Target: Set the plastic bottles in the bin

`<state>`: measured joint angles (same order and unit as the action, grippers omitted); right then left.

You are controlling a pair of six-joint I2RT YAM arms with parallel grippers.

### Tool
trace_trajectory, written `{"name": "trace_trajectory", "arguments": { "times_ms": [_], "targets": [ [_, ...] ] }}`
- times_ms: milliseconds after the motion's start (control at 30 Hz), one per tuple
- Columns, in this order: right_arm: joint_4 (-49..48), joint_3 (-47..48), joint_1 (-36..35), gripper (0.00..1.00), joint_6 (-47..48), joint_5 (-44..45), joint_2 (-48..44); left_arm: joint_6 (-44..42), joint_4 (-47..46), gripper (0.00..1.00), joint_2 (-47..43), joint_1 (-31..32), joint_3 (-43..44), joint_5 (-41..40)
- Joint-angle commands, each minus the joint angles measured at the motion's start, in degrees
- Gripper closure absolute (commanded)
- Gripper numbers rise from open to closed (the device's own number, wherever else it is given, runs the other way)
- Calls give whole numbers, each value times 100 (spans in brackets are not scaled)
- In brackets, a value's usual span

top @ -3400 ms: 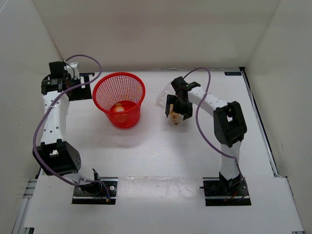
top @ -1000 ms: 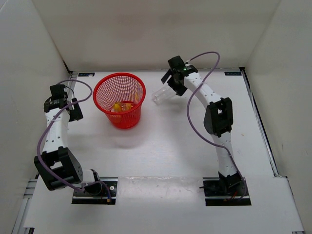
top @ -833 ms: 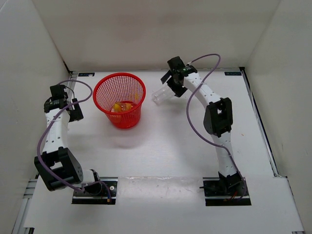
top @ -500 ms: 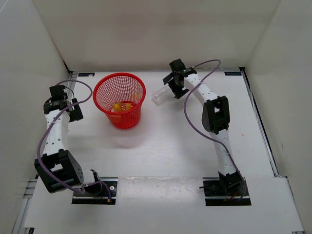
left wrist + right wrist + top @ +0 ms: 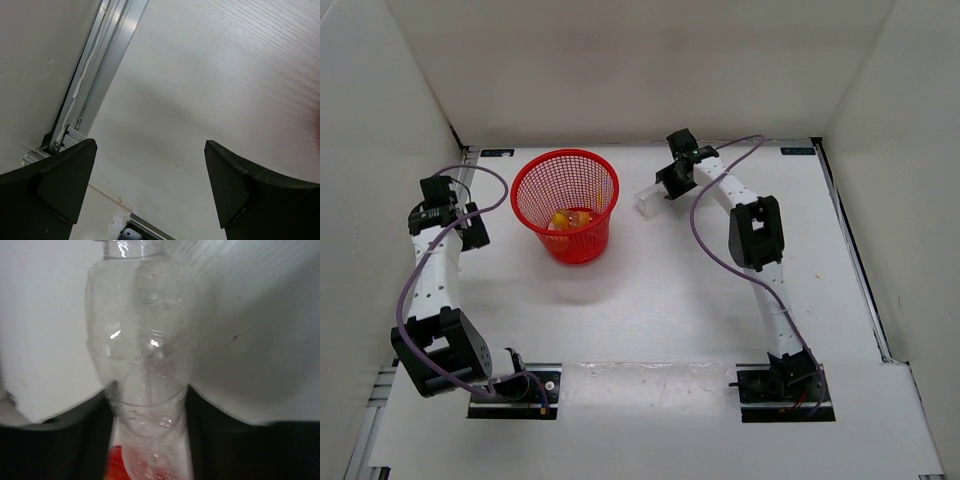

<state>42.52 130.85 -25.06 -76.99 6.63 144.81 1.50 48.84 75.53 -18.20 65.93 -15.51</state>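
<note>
The clear plastic bottle (image 5: 645,200) lies on the table to the right of the bin (image 5: 520,182), a red mesh basket. My right gripper (image 5: 669,181) is shut on it. In the right wrist view the clear bottle (image 5: 142,340) points away from me, its neck at the top, and my right gripper (image 5: 147,412) has a dark finger pressed against each side of its lower body. Orange and yellow bottles (image 5: 565,220) lie at the bottom of the bin. My left gripper (image 5: 150,185) stands open over bare table, and in the top view the left gripper (image 5: 470,226) is left of the bin.
White walls close in the table at the back and on both sides. A metal rail (image 5: 102,75) runs along the left edge close to my left gripper. Purple cables (image 5: 715,255) loop from both arms.
My right gripper has moved down onto the clear bottle and closed on it. The left arm has moved down and to the side. The bin has stayed in place.
</note>
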Motion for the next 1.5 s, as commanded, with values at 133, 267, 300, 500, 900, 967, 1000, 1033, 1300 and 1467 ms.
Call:
{"name": "trace_trajectory", "arguments": {
  "times_ms": [133,267,300,500,900,967,1000,1033,1300,1467],
  "targets": [
    [-226,-507,97,86,1035,128,-717,-9,-76,0,-179,-289,-45,224],
    [-551,-613,150,92,1843,-101,-1182,-9,-76,0,-126,-290,7,224],
    [-848,-613,150,93,2089,-188,-1462,-9,-76,0,-126,-290,7,224],
    [-2492,-613,-401,96,4119,-427,-2859,-62,-76,0,-12,-290,122,276],
    [-3575,-1385,-2143,96,5527,-1533,-2976,-62,-76,0,50,-290,227,338],
    [-3576,-1753,-2257,85,5729,-1586,-2976,-62,-76,0,-3,-290,227,390],
    [-3576,-1877,-2258,78,5930,-1656,-2976,-62,-76,0,-3,-290,227,391],
    [-3576,-1992,-2258,72,6019,-1717,-2976,-62,-76,0,-3,-290,227,443],
    [-3602,-2204,-2371,34,6424,-1780,-2976,-114,-76,0,-3,-290,227,627],
    [-3497,-1809,-2504,0,6662,-1560,-3029,-115,-76,0,-3,-290,174,830]
  ]
}}
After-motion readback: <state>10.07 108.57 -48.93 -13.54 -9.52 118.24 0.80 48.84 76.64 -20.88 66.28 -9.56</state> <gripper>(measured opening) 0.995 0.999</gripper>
